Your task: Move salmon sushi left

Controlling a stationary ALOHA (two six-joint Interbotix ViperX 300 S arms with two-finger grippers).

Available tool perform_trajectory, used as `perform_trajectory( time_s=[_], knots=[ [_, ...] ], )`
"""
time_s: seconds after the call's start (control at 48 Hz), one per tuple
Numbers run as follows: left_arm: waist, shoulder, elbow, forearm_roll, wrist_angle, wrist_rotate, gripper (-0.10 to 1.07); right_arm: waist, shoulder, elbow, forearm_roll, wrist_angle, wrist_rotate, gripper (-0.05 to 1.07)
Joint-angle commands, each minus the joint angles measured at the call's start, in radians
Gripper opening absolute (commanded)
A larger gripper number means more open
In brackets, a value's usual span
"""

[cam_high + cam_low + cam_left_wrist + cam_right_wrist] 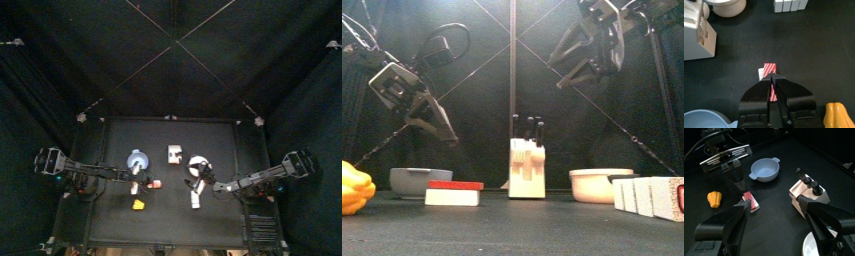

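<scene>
Pinkish-red salmon sushi (769, 71) on black tabletop (811, 45), between blue bowl (765, 169) and yellow piece (714, 198). Left claw (772, 80) poised right over sushi, prongs nearly together. Right claw (774, 203) raised, spread wide, empty.

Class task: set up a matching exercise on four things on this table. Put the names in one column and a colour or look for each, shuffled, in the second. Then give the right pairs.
Things:
1. salmon sushi
2. bowl
3. knife block
4. yellow piece

Descriptions:
A. pale blue, round and hollow
B. yellow all over
C. red on top, white below
D. pale, with dark handles sticking up

Pairs: 1-C, 2-A, 3-D, 4-B
</scene>
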Motion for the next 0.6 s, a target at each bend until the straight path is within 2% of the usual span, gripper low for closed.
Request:
perform_trajectory(
  time_s=[0.0, 0.146, 0.417, 0.583],
  knots=[
    [-0.005, 0.011, -0.009, 0.003, -0.008, 0.002, 0.53, 0.0, -0.011, -0.009, -0.003, 0.003, 0.002, 1.04],
    [0.003, 0.049, -0.015, 0.002, -0.008, 0.0, 0.6, 0.0, -0.011, -0.009, -0.003, 0.002, 0.002, 1.04],
    [0.003, 0.101, -0.026, 0.02, -0.008, 0.003, 0.89, 0.0, -0.011, -0.008, -0.003, 0.002, 0.002, 1.04],
    [0.006, 0.141, -0.038, 0.026, -0.008, 0.003, 0.95, 0.0, -0.011, -0.008, -0.003, 0.003, 0.002, 1.04]
  ],
)
